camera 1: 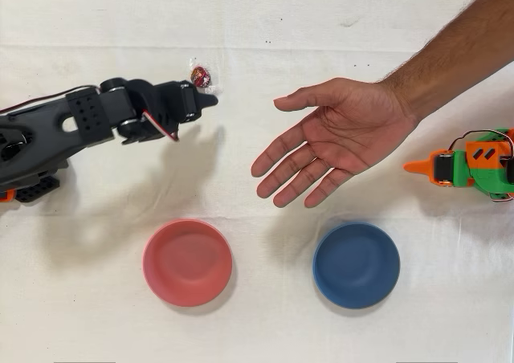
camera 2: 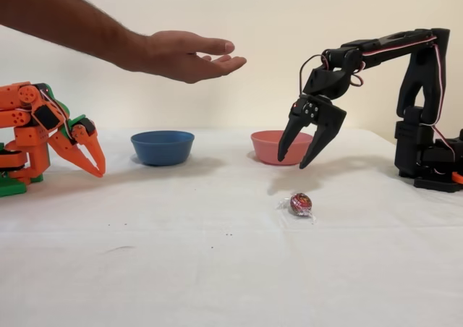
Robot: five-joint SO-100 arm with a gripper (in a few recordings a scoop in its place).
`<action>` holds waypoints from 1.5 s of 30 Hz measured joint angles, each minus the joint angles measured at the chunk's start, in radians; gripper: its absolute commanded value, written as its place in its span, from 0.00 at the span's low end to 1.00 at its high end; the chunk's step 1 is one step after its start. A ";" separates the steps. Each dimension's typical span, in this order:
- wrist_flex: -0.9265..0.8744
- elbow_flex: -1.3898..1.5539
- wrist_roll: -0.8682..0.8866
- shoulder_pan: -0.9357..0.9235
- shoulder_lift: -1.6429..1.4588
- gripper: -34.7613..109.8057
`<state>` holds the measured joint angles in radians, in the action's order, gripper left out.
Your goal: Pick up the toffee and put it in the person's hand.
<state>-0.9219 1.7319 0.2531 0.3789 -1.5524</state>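
The toffee (camera 1: 200, 76) (camera 2: 300, 203) lies on the white cloth, a small round candy in a dark red wrapper with clear twisted ends. My black gripper (camera 2: 295, 160) hangs open above the table with nothing between its fingers. In the overhead view the gripper (camera 1: 207, 99) sits just below the toffee, close beside it. The person's hand (camera 1: 337, 138) (camera 2: 184, 54) is held palm up above the table, fingers spread, well apart from the gripper.
A pink bowl (camera 1: 187, 262) (camera 2: 274, 147) and a blue bowl (camera 1: 356, 264) (camera 2: 162, 147) stand on the cloth. The idle orange arm (camera 1: 470, 166) (camera 2: 43, 135) rests at the table's far side from my arm.
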 measured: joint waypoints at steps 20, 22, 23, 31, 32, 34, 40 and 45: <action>0.000 -0.084 0.029 0.071 0.109 0.38; 0.000 -0.084 0.029 0.072 0.110 0.38; 0.000 -0.080 0.029 0.077 0.118 0.38; 0.000 -0.078 0.038 0.094 0.175 0.38; 0.006 -0.078 0.038 0.095 0.178 0.38; 0.015 -0.080 0.038 0.103 0.183 0.38; 0.040 -0.080 0.038 0.117 0.227 0.38; 0.041 -0.083 0.052 0.123 0.250 0.38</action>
<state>-0.8805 1.6490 0.3053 0.5016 -1.3023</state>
